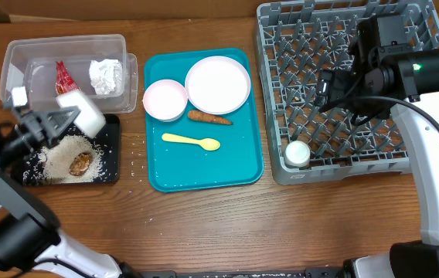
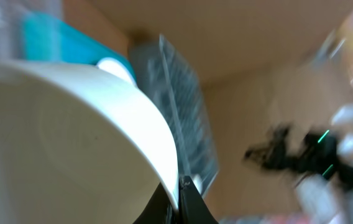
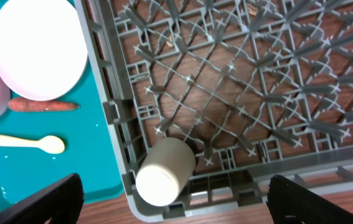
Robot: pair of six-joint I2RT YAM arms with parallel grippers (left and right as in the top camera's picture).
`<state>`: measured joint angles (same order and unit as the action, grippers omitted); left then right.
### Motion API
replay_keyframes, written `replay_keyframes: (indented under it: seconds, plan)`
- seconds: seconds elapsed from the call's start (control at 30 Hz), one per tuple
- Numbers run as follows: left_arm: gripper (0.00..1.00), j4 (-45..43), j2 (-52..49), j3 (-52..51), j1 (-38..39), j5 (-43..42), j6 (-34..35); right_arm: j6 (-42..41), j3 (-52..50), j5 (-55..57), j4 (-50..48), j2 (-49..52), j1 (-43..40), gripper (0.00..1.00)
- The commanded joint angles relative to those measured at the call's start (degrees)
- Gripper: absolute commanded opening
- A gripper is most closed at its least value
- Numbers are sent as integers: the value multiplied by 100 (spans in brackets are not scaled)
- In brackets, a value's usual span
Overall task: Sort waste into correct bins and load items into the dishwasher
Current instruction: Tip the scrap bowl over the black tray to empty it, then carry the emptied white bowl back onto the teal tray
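Even, bright light from above fills the overhead view, which is sharp except around the moving left gripper. Its shadows are faint and soft, and the plate (image 1: pixel 218 83) is nearly washed out to flat white. The left wrist view is badly smeared by motion blur, so the white bowl (image 2: pixel 71 143) and the dish rack (image 2: pixel 183 112) lack crisp edges. The right wrist view is sharp on the cup (image 3: pixel 164 171), while the fingers (image 3: pixel 43 202) of the right gripper (image 3: pixel 176 205) are dark and soft.

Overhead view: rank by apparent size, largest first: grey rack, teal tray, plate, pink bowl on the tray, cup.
1. grey rack
2. teal tray
3. plate
4. pink bowl
5. cup, lying in the rack's near corner

All sit near table level, so nearness to the camera hardly skews the order.
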<state>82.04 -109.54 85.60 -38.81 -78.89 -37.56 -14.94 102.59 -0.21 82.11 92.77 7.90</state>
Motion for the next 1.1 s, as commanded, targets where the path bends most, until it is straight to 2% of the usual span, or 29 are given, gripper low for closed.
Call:
replay_keyframes:
  seconds: [0.0, 0.1, 0.17, 0.27, 0.43, 0.6, 0.77, 0.83, 0.9, 1.0, 1.07]
  plan:
    - [4, -9, 737, 535, 988, 1729, 317, 37, 59, -216, -111, -83, -9, 96]
    - [4, -507, 1082, 579, 2017, 3333, 1655, 37, 59, -363, -232, -83, -9, 96]
    - [4, -719, 1141, 577, 2894, 4693, 2437, 37, 59, -400, -254, -83, -9, 96]
    - [4, -866, 1091, 450, 3971, 6052, 2927, 39, 59, -396, -234, -83, -9, 96]
    - [4, -1137, 841, 0, 5442, 7425, 3696, 42, 59, -396, -223, -83, -9, 96]
    - [4, -1644, 485, -514, 6419, 7700, 4317, 42, 59, -396, -232, -83, -9, 96]
    - [6, -2057, 219, -756, 6985, 8100, 4568, 133, 59, -400, -225, -83, -9, 96]
    - [23, -2135, 170, -756, 7038, 8133, 4575, 149, 59, -398, -225, -83, -9, 96]
    - [33, -2208, 170, -756, 7034, 8144, 4575, 149, 59, -398, -227, -83, -9, 96]
    - [42, -2413, 170, -737, 6977, 8140, 4618, 146, 59, -402, -247, -83, -9, 96]
    - [43, -2511, 170, -623, 6854, 8129, 4695, 146, 59, -516, -304, -83, -9, 96]
